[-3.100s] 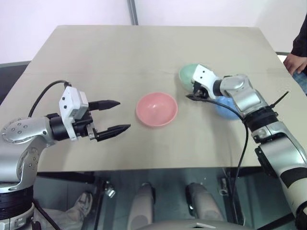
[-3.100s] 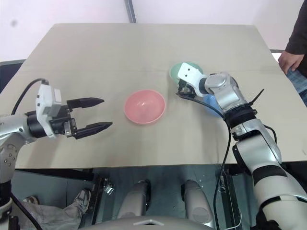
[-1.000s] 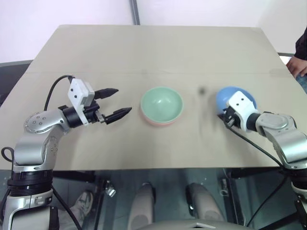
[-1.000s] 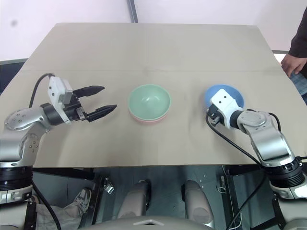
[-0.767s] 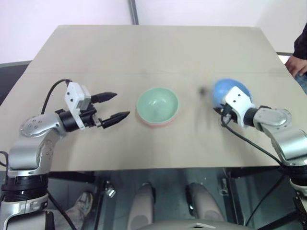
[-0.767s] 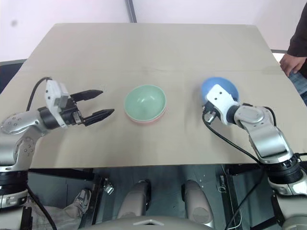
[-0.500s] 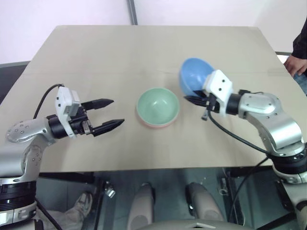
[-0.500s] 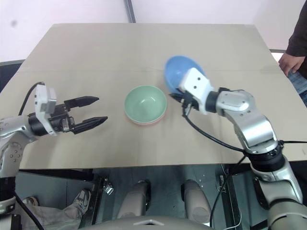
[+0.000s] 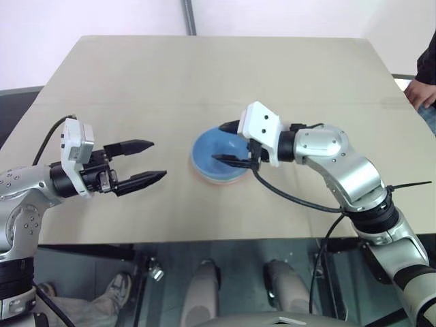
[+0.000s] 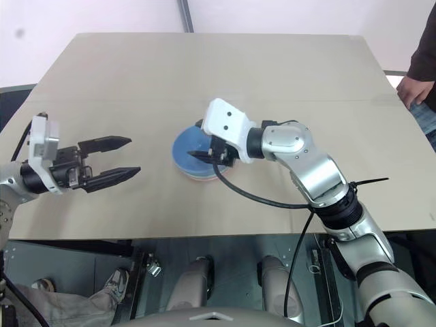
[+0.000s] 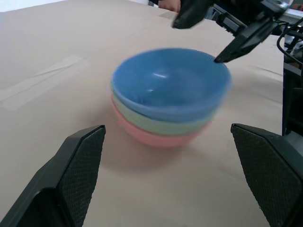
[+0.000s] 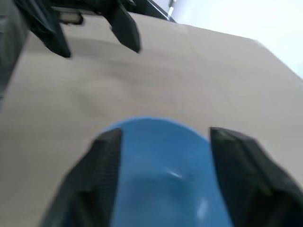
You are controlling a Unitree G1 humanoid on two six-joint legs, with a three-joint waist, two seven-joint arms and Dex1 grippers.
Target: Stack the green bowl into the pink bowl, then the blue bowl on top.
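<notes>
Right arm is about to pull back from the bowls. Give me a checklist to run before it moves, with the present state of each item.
1. Blue bowl sits on top of the green bowl: ok.
2. Green bowl sits in the pink bowl: ok.
3. Stack stands upright on the table: ok; the blue bowl looks slightly tilted.
4. Right gripper has let go: ok, its fingers stand apart, one either side of the blue bowl's rim.
5. Fingers clear of the rim for pulling back: cannot tell, one tip is very near it.
6. Left gripper out of the way: ok, open and apart from the stack.
</notes>
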